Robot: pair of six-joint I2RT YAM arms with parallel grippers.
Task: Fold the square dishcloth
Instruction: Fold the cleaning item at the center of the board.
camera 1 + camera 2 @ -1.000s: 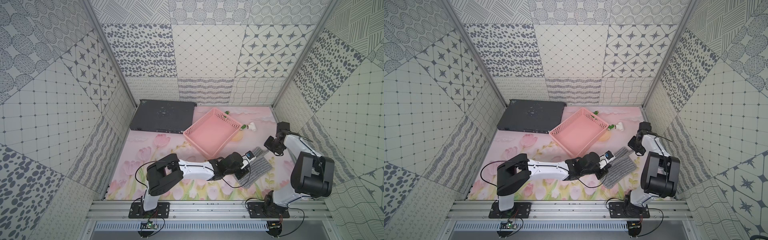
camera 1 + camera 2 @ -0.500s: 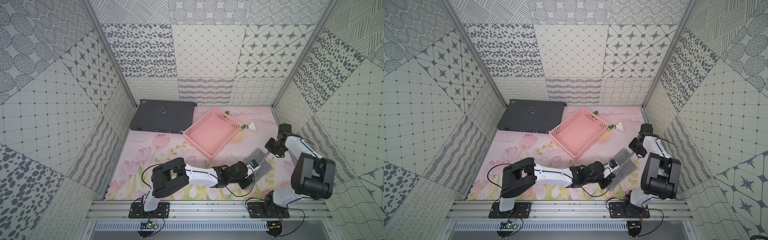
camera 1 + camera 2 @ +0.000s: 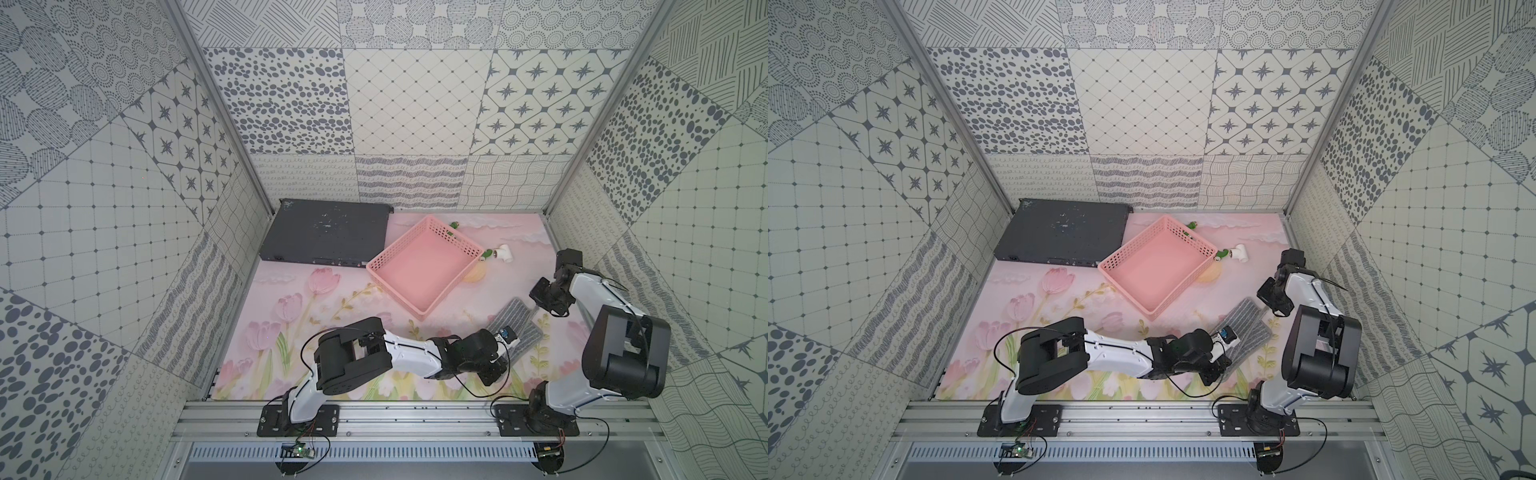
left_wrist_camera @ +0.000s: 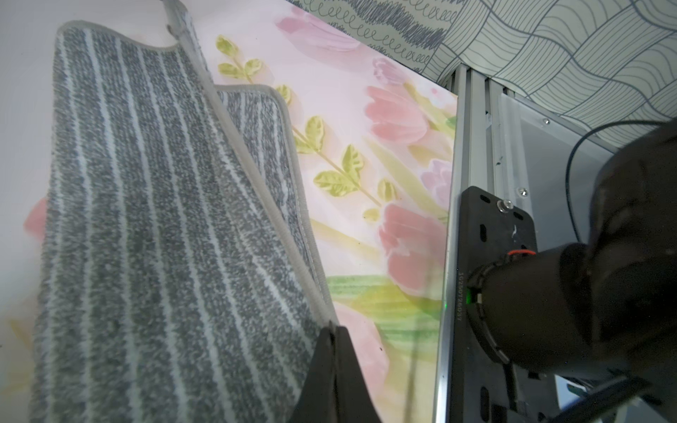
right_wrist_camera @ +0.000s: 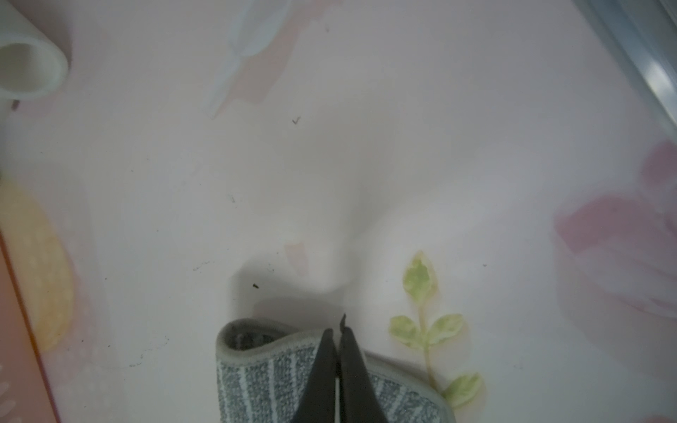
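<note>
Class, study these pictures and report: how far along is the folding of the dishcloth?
Done: the left pincer and the right pincer are each shut on an edge of the dishcloth. In hand: one half lies raised over the other, with the lower layer's corner showing beyond it. Left: lay the top half flat, match the edges and let go.

Ahead of the right claw (image 5: 337, 331), bare surface (image 5: 366, 164) lies open; to its left stand a white pipe fitting (image 5: 29, 62) and a pink basket (image 3: 419, 274).

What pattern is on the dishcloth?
The dishcloth is grey with thin pale stripes; best in the left wrist view.
</note>
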